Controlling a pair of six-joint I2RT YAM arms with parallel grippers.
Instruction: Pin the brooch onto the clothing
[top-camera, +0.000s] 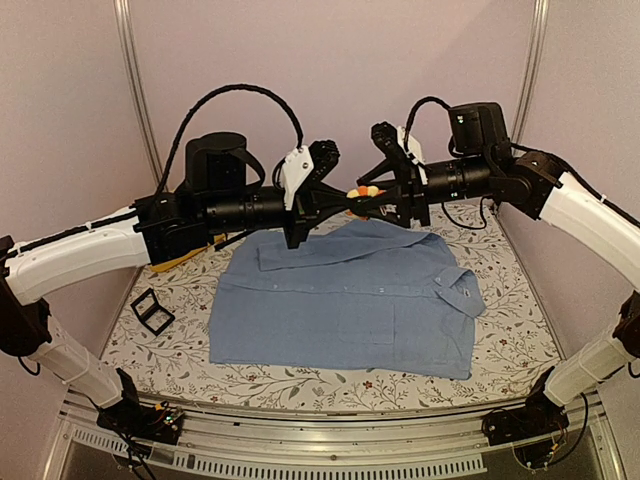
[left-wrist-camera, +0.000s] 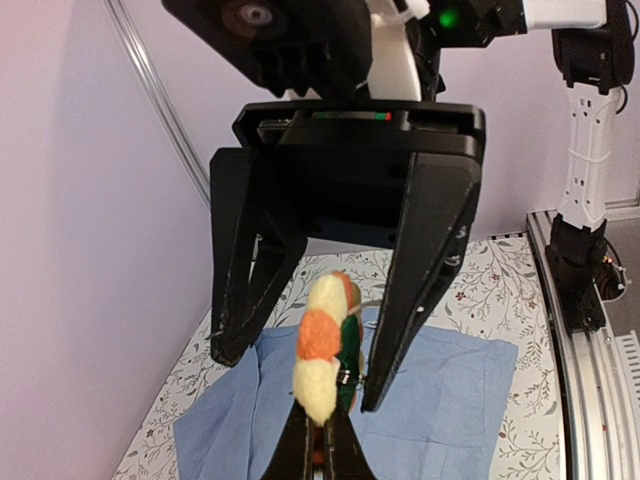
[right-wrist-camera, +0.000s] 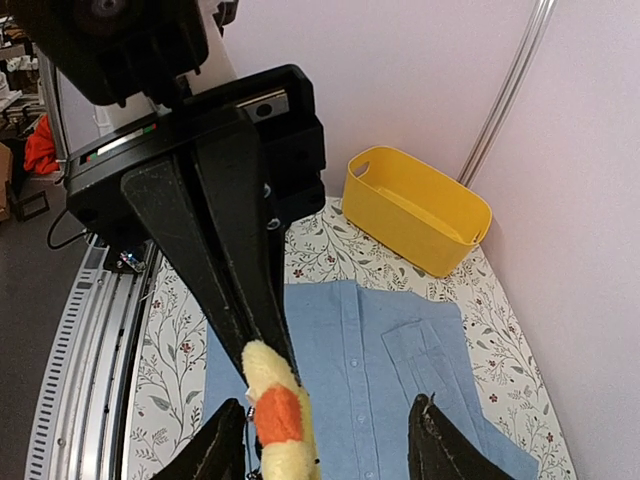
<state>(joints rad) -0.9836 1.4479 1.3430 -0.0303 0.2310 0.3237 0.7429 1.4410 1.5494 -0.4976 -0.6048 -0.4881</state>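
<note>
Above the far edge of the shirt (top-camera: 350, 300), your left claw (right-wrist-camera: 265, 350) is closed tight on the brooch (left-wrist-camera: 320, 350) and holds it in the air, well clear of the cloth; your right claw (right-wrist-camera: 328, 440) faces it from the other side with its jaws wide, one finger on either side of the brooch, and as far as the wrist views show neither finger touches it.

You are, I judge, in the two-handed step that comes ahead of the pinning itself: getting at the pin on the green back, or passing the brooch across; whether the pin is already sprung open is too small to tell.

Your next move calls for fine work; bring the right claw in slowly and close it on the back or the clasp without knocking the brooch out of the left grip. Only then carry it down to the shirt, which lies spread flat on the surface (top-camera: 510, 340); the point will need a raised bit of cloth to catch, so expect one claw to lift or steady the fabric.

A yellow basin (right-wrist-camera: 420, 210) stands just beyond the shirt; a small black box (top-camera: 152, 310) lies off its left side, apart from it.
</note>
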